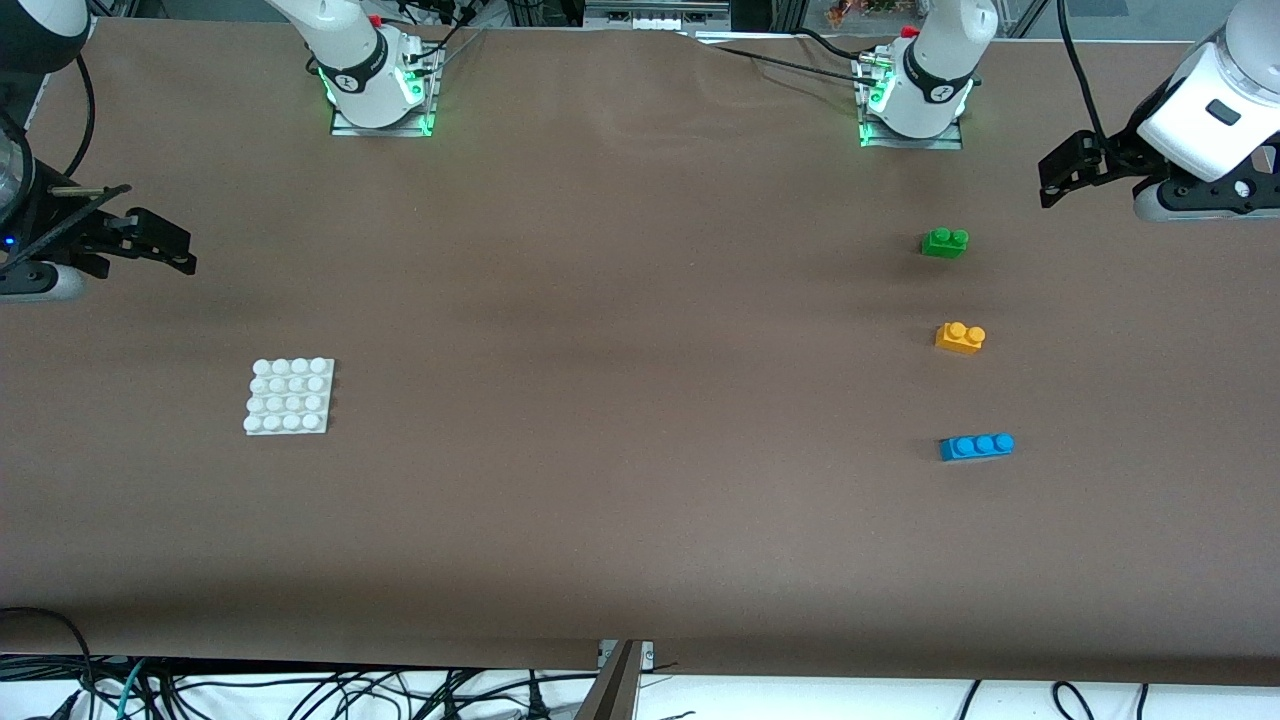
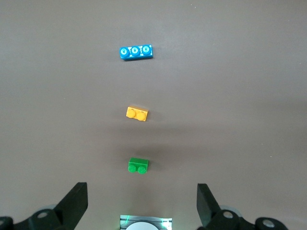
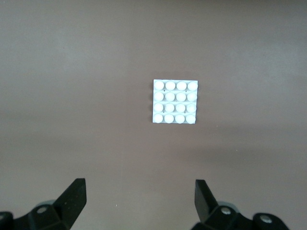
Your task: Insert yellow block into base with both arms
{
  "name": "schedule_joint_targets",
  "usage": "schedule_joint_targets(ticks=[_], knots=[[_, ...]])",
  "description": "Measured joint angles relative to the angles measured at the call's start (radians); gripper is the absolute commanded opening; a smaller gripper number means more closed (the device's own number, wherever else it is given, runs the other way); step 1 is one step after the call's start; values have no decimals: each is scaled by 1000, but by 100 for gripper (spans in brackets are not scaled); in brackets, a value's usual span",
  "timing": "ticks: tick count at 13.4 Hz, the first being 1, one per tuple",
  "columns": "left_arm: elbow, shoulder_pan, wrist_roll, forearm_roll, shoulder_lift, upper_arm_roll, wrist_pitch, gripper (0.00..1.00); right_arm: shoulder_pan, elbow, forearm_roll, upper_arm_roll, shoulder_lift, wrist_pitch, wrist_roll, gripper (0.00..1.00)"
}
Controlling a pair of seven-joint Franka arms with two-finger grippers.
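- the table (image 1: 600, 300), covered in brown, carries everything.
- the left arm (image 1: 1210, 100) waits raised at its own end of the table; the left gripper (image 1: 1055, 180) hangs in the air there, released, fingers (image 2: 76, 201) spread wide with nothing between them.
- the right arm (image 1: 20, 150) is raised at its end; the right gripper (image 1: 175, 250) is likewise released and holds nothing.
- the base (image 1: 290, 396) lies flat toward the right arm's end, studs up, bare.
- the blue block (image 1: 977, 446) lies nearest the front camera in a row of three.
- the yellow block (image 1: 960, 337) sits on the table toward the left arm's end, between blue and the green block (image 1: 944, 242), well apart from the base.
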State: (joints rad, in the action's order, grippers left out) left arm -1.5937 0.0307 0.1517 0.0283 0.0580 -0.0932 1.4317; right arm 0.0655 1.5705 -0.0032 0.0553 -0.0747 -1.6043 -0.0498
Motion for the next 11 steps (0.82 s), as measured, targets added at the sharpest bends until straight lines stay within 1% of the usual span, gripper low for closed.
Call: schedule_joint_targets(ticks=[11], knots=[[0, 0, 0, 0, -13, -2, 18, 100, 0, 0, 0, 0, 0, 0, 0, 100]])
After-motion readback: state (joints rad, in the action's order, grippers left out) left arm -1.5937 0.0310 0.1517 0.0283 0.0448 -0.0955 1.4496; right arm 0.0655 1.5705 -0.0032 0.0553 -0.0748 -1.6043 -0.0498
